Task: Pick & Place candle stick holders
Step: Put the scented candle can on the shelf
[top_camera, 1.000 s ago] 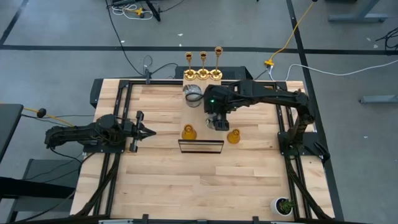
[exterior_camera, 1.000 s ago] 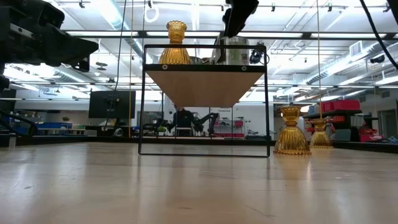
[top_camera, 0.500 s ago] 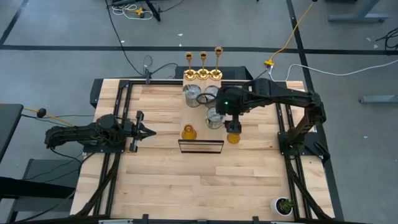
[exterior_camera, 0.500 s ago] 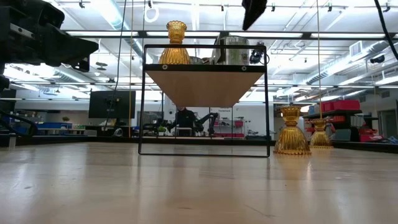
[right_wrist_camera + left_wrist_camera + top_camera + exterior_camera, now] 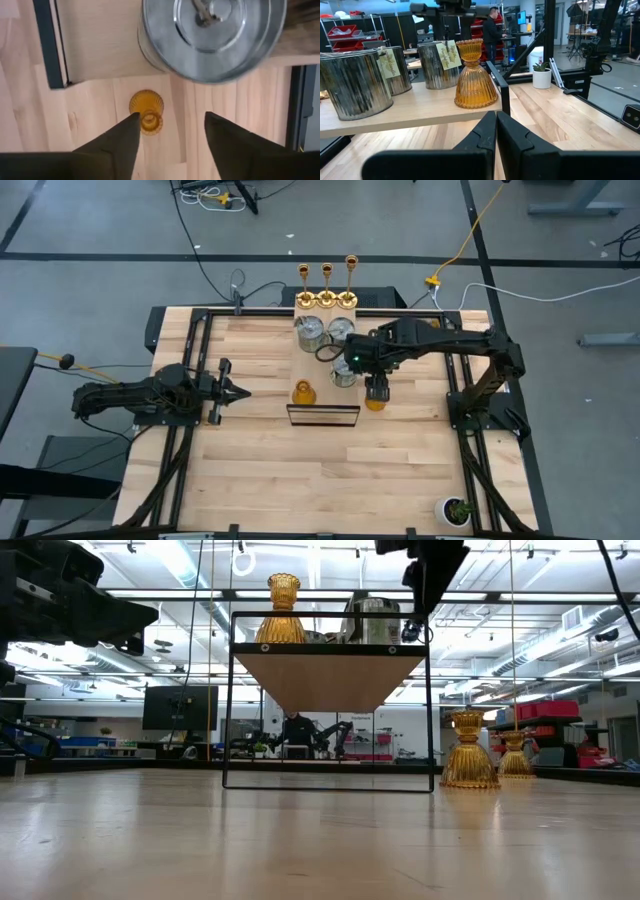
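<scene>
1. From above, the right arm covers much of the amber holder (image 5: 375, 401) standing on the table just off the shelf's (image 5: 322, 416) right end; only an orange edge shows past the right gripper (image 5: 374, 390).
2. In the low view that gripper (image 5: 425, 585) is cut off by the top of the picture, hanging dark above the shelf's (image 5: 330, 665) right end.
3. The right wrist view looks straight down: the two fingers stand apart with nothing between them, and the ribbed amber holder (image 5: 146, 111) sits on the bare wood below, close beside one finger (image 5: 120, 135).
4. That holder stands upright, its long axis vertical, its small round mouth facing up. A second amber holder (image 5: 515, 755) stands farther back to its right in the low view.
5. A third amber holder (image 5: 475, 76), pleated glass flaring like a bell, stands upright on the shelf top near its left end.
6. Three silver cans (image 5: 328, 332) of ridged, shiny metal stand on the shelf's pale wooden top; one (image 5: 212, 35) shows in the upper right of the right wrist view, round and dull grey, its edge cropped.
7. Three slender gold candlesticks (image 5: 326, 285) stand upright in a row at the shelf's far edge.
8. The left gripper (image 5: 238, 391) waits well to the left of the shelf, pointing towards it, fingers (image 5: 487, 132) pressed together on nothing.
</scene>
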Tool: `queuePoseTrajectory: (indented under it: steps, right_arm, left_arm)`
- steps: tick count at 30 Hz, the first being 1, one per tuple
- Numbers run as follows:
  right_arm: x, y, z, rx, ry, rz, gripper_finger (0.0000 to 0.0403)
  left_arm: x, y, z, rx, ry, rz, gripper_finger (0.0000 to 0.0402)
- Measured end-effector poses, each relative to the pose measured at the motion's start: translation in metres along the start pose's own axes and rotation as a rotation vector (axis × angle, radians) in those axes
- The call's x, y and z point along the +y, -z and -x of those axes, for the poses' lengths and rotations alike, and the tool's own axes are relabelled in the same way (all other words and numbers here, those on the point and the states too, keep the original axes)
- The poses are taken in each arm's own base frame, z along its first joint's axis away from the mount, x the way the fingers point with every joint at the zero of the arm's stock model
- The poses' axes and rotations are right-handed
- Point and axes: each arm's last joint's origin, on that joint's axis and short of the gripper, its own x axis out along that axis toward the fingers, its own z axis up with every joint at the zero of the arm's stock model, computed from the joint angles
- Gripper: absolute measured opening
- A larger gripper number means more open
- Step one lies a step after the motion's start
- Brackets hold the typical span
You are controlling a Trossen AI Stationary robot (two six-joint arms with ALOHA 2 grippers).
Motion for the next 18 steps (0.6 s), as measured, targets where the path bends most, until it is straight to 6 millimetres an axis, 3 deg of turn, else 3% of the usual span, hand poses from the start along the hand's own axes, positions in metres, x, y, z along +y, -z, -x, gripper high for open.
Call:
queuePoseTrajectory:
  steps: [7,18]
  right_arm:
    - [0.002,-0.005,-0.014,-0.043,0.0,-0.001,0.0155]
    - [0.002,-0.016,-0.014,-0.157,0.002,-0.013,0.0056]
  left_arm:
    - [0.0,0.0,0.0,0.0,-0.001,0.0,0.0018]
    - [0.0,0.0,0.0,0.0,0.0,0.0,0.0019]
